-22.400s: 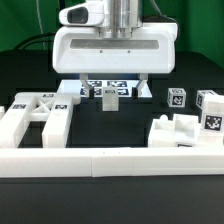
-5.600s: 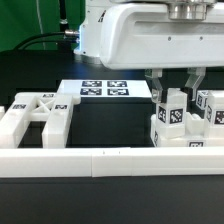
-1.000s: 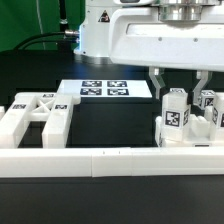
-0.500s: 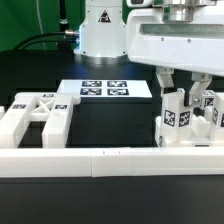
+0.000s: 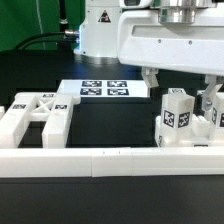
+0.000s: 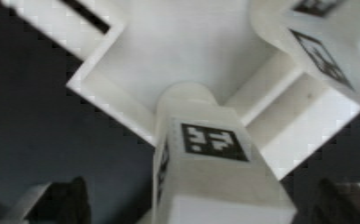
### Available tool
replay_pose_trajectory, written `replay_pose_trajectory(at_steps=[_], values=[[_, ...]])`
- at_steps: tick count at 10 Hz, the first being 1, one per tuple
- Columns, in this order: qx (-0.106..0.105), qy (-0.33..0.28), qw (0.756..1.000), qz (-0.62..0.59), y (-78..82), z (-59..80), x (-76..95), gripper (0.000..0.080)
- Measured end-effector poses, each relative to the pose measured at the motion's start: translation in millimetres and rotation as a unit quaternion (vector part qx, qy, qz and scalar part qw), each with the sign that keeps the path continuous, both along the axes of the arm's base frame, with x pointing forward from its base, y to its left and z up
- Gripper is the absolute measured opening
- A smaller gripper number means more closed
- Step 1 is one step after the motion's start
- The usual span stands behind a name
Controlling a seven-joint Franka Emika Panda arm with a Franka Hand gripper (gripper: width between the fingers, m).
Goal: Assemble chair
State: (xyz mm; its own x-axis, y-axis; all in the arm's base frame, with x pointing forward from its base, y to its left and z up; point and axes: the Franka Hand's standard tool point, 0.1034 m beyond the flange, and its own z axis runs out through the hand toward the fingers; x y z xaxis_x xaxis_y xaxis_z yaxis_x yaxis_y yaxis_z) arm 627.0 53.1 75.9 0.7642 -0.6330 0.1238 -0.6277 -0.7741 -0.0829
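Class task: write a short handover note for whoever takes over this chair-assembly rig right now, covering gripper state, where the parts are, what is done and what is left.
Gripper: open, jaws either side of the upright post, not touching it.
Parts: the post stands on the frame piece at the exterior view's right, with a second tagged post beside it. The X-braced panel lies flat at the exterior view's left, apart.
Done: post set upright; seating unclear.
Left: join the panel and the remaining pieces.
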Motion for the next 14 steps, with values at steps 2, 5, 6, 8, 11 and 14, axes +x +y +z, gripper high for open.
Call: replay_pose_trajectory(at_steps=[2, 5, 6, 8, 11, 14], values=[[-0.016, 0.0, 0.995, 0.101, -1.2, 0.7, 0.8, 0.0648], [-0.037, 0.001, 0.97, 0.242, -2.4, 1.1, 1.5, 0.0649], [-0.051, 0.002, 0.948, 0.315, -3.2, 1.6, 2.3, 0.0649], [-0.064, 0.005, 0.92, 0.385, -4.8, 0.4, 2.5, 0.0649], [-0.079, 0.009, 0.884, 0.46, -8.6, -0.7, 2.6, 0.0649], [-0.082, 0.01, 0.872, 0.482, -10.5, -0.9, 2.7, 0.0426]])
